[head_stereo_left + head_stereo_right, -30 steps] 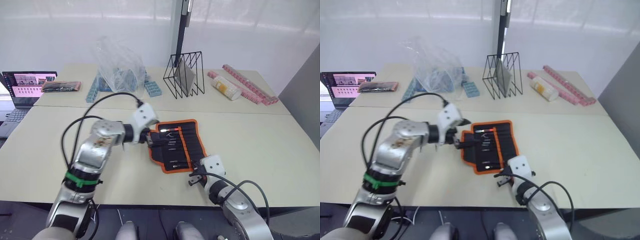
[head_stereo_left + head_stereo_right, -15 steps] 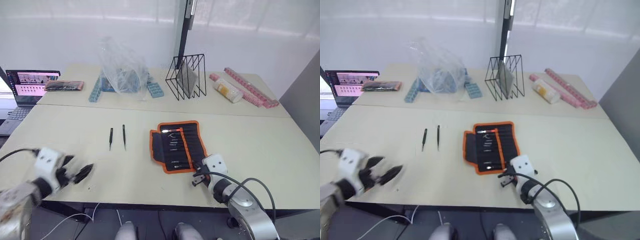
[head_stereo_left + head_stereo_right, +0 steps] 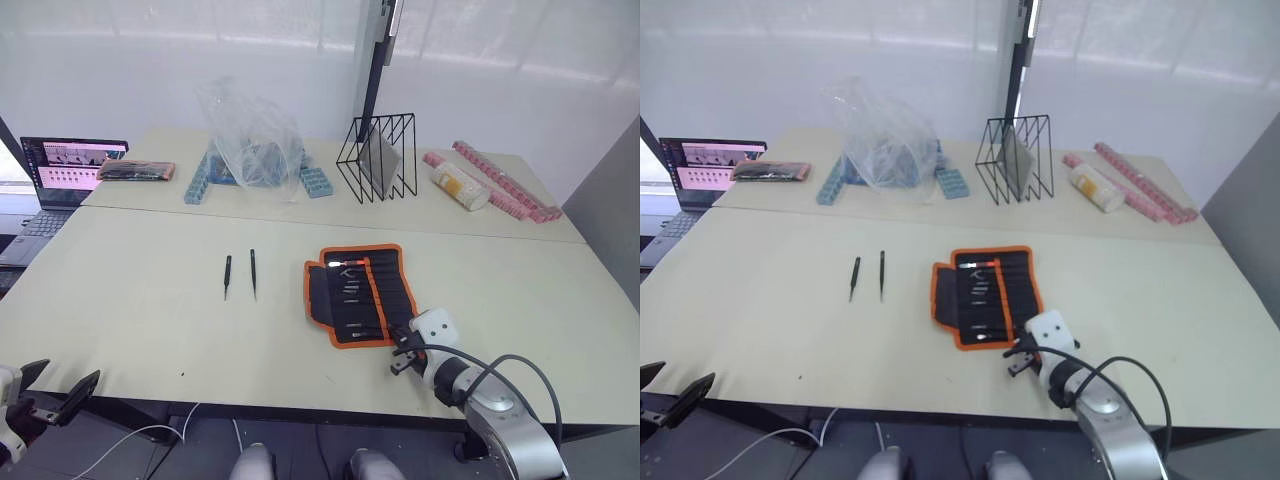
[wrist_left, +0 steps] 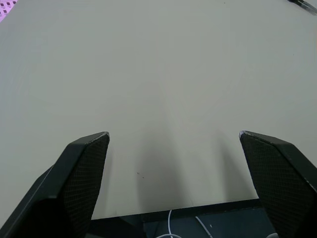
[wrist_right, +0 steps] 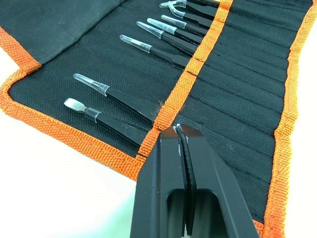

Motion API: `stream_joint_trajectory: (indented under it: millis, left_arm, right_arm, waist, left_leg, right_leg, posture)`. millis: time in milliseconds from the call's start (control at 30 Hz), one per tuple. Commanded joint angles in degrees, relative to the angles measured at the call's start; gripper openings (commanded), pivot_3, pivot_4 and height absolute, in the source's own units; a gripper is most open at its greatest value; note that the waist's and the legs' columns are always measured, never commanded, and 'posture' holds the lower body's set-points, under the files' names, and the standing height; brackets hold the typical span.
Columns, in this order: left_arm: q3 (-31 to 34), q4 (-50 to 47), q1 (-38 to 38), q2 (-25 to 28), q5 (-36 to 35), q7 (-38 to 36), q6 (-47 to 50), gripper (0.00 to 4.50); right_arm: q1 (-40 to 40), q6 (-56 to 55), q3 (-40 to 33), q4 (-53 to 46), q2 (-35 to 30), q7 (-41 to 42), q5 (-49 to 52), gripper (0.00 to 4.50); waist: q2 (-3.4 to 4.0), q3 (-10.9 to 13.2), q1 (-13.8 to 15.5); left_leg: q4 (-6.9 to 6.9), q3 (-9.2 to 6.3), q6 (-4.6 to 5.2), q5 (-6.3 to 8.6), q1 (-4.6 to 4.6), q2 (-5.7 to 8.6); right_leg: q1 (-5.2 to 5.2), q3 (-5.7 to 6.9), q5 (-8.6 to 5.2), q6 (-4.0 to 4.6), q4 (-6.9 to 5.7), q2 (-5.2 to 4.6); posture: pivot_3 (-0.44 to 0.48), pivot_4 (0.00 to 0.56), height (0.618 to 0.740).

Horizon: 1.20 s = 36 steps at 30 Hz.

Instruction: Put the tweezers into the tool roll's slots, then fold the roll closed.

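The tool roll lies unrolled mid-table, black with orange edging. Several capped tweezers sit in its slots, which an orange stripe crosses. Left of the roll, two loose black tweezers lie side by side on the table. My right gripper is shut at the roll's near right corner. In the right wrist view its tips touch the orange stripe. My left gripper hangs open off the table's front left edge, holding nothing. The left wrist view shows its spread fingers over bare tabletop.
Along the back stand a crumpled clear plastic bag over blue trays, a black wire rack, a pale cylinder and pink strips. A laptop and a dark packet with pink ends sit far left.
My left arm has pulled away from the roll's left edge, down past the table's front left edge. The two loose tweezers came into view. The right gripper has stayed put.
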State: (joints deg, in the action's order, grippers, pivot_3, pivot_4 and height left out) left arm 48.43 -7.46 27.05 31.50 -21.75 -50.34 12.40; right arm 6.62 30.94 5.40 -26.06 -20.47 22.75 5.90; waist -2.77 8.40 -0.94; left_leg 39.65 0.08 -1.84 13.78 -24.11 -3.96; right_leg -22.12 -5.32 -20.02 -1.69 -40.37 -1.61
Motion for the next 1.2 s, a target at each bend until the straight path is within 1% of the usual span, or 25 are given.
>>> stream_joint_trajectory:
  millis: [33, 167, 267, 300, 367, 433, 467, 600, 700, 800, 900, 967, 1100, 1200]
  left_arm:
    - [-0.31, 0.90, 0.15, 1.05, -2.13, -1.16, -2.30, 4.47]
    - [-3.04, 0.68, -0.82, 0.87, -3.18, -1.33, -2.40, 4.47]
    - [-7.49, -2.26, -2.79, -0.38, -3.61, 0.96, -0.52, 4.47]
    - [-10.83, -4.72, -4.39, -1.51, -3.04, 3.30, 1.01, 4.47]
    - [-15.46, -8.12, -6.91, -3.29, -2.27, 7.42, 3.73, 4.47]
    - [-18.88, -9.91, -9.40, -4.54, -1.59, 10.78, 5.84, 4.47]
    - [-20.18, -10.45, -10.30, -4.84, -1.51, 11.61, 6.53, 4.47]
    - [-25.85, -11.42, -16.95, -6.79, 1.67, 20.18, 11.06, 4.47]
    - [-30.70, -11.46, -22.75, -9.18, 5.31, 27.60, 15.54, 4.47]
    - [-34.65, -11.97, -25.91, -10.83, 7.04, 30.84, 18.33, 4.47]
    - [-37.46, -11.50, -29.68, -13.28, 7.93, 35.37, 23.60, 4.47]
    - [-39.22, -11.51, -31.74, -15.11, 9.91, 39.41, 26.98, 4.47]
    - [-39.53, -10.65, -34.46, -18.19, 12.51, 45.52, 30.96, 4.47]
    - [-39.43, -10.27, -35.69, -19.15, 13.69, 47.49, 31.40, 4.47]
  right_arm:
    - [1.41, 2.28, 1.09, 3.28, -0.54, 0.22, -0.24, 0.00]
    - [1.56, 2.42, 1.08, 3.12, -0.54, 0.09, -0.21, 0.00]
    - [1.50, 2.39, 0.86, 3.25, -0.54, -0.01, -0.17, 0.00]
    - [1.29, 2.37, 0.89, 3.40, -0.48, -0.04, -0.18, 0.00]
    - [0.93, 2.37, 1.05, 3.63, -0.34, -0.12, -0.23, 0.00]
    - [0.46, 2.36, 1.34, 3.86, -0.17, -0.27, -0.35, 0.00]
    - [0.22, 2.35, 1.44, 4.03, -0.12, -0.33, -0.38, 0.00]
    - [-0.55, 2.10, 1.67, 4.47, 0.02, -0.42, -0.46, 0.00]
    - [-1.03, 1.93, 1.54, 4.88, 0.18, -0.59, -0.48, 0.00]
    - [-1.26, 2.02, 1.52, 4.86, 0.32, -0.77, -0.50, 0.00]
    - [-1.32, 2.24, 1.63, 4.57, 0.44, -0.84, -0.56, 0.00]
    - [-1.24, 2.35, 1.67, 4.31, 0.50, -0.88, -0.54, 0.00]
    - [-1.40, 2.44, 1.68, 4.33, 0.67, -1.04, -0.56, 0.00]
    - [-1.59, 2.46, 1.60, 4.38, 0.82, -1.22, -0.59, 0.00]
  waist:
    - [0.00, 0.00, -0.01]
    - [0.00, 0.00, 0.01]
    - [0.00, 0.00, 0.04]
    - [0.00, 0.00, 0.10]
    - [-0.02, -0.02, 0.18]
    - [-0.07, -0.05, 0.04]
    - [-0.08, -0.06, -0.16]
    - [-0.06, -0.07, -0.59]
    - [-0.09, -0.08, -0.62]
    - [-0.10, -0.09, -0.81]
    - [-0.10, -0.10, -0.86]
    - [-0.09, -0.13, -0.74]
    - [0.06, -0.18, -0.77]
    - [0.17, -0.21, -0.88]
  left_leg:
    - [0.00, 0.00, 0.00, 0.00, 0.00, 0.00]
    - [0.00, 0.00, 0.00, 0.00, 0.00, 0.00]
    - [0.00, 0.00, 0.00, 0.00, 0.00, 0.00]
    - [0.00, 0.00, 0.00, 0.00, 0.00, 0.00]
    - [0.01, -0.02, 0.00, 0.00, 0.01, 0.03]
    - [0.05, -0.02, 0.00, 0.00, 0.01, 0.01]
    - [0.04, -0.02, 0.00, 0.00, 0.01, 0.00]
    - [0.00, -0.05, 0.01, -0.01, -0.03, -0.02]
    - [0.02, -0.06, 0.01, -0.01, 0.00, 0.02]
    - [0.04, -0.07, 0.01, -0.01, 0.02, 0.02]
    - [0.03, -0.09, 0.01, -0.01, 0.03, 0.02]
    - [0.05, -0.11, 0.01, -0.01, 0.05, 0.03]
    - [0.01, -0.11, 0.01, 0.00, 0.46, 0.07]
    - [-0.01, -0.12, 0.00, 0.00, 0.54, 0.07]
  right_leg:
    - [0.00, 0.00, 0.00, 0.00, 0.00, 0.00]
    - [0.00, 0.00, 0.00, 0.00, 0.00, 0.00]
    - [0.00, 0.00, 0.00, 0.00, 0.01, 0.01]
    - [0.01, 0.00, 0.00, 0.00, 0.01, 0.01]
    - [0.08, 0.00, 0.02, -0.03, 0.03, -0.01]
    - [0.11, -0.02, 0.05, -0.05, 0.03, 0.04]
    - [0.14, -0.02, 0.05, -0.05, 0.02, 0.07]
    - [0.22, -0.06, 0.07, -0.02, -0.07, 0.16]
    - [0.28, -0.05, 0.08, -0.04, -0.06, 0.14]
    - [0.32, -0.06, 0.09, -0.06, -0.06, 0.15]
    - [0.35, -0.05, 0.09, -0.06, -0.07, 0.16]
    - [0.41, -0.04, 0.10, -0.07, -0.07, 0.17]
    - [0.88, -0.04, 0.10, -0.11, 0.10, 0.14]
    - [0.93, -0.04, 0.10, -0.11, 0.11, 0.16]
  posture:
    - [0.000, 0.150, 0.684]
    - [0.000, 0.150, 0.684]
    - [0.000, 0.150, 0.684]
    - [0.000, 0.150, 0.684]
    - [0.000, 0.150, 0.684]
    - [0.000, 0.150, 0.684]
    - [0.000, 0.150, 0.684]
    - [0.000, 0.150, 0.684]
    - [0.000, 0.150, 0.684]
    - [0.000, 0.150, 0.684]
    - [0.000, 0.150, 0.684]
    - [0.000, 0.150, 0.684]
    - [0.000, 0.150, 0.684]
    - [0.000, 0.150, 0.684]
